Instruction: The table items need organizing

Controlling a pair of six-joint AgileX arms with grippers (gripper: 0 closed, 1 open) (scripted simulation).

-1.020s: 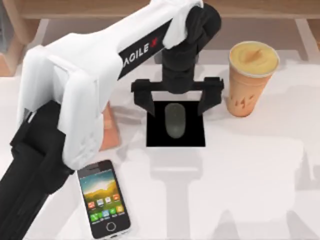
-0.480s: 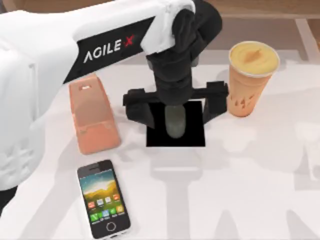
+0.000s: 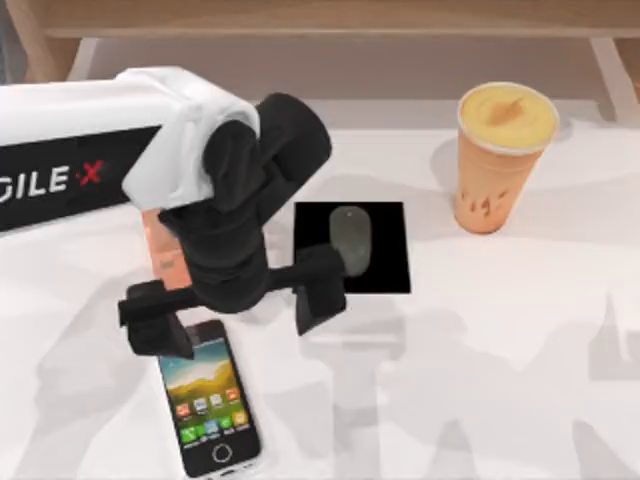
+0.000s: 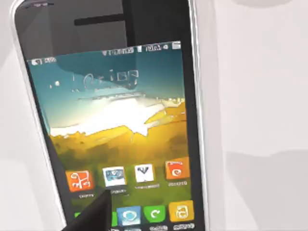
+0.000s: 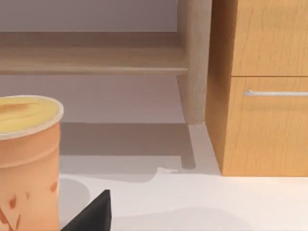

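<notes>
1. White-edged smartphone (image 3: 209, 412) lies flat, screen up, at the near-left of the table (image 3: 500, 380). It's set lengthwise toward the near edge, so a top-down grab across its narrow width looks easiest.
2. Left gripper (image 3: 238, 312) hangs just over the phone's far end, jaws spread wide and empty, touching nothing. One finger is left of the phone, the other on the right w/ its tip near the black pad (image 3: 385, 260). In the left wrist view the screen (image 4: 115, 130) sits straight below, so I judge this is line-up for a phone pick.
3. Mouse (image 3: 350, 239) rests on the pad mid-table, prob. already where it belongs.
4. Salmon stand (image 3: 155, 245) is mostly hidden behind the left arm; likely the phone's spot.
5. Orange cup (image 3: 498, 160) stands upright far right, well apart. Right arm is parked; can't tell its jaws.
</notes>
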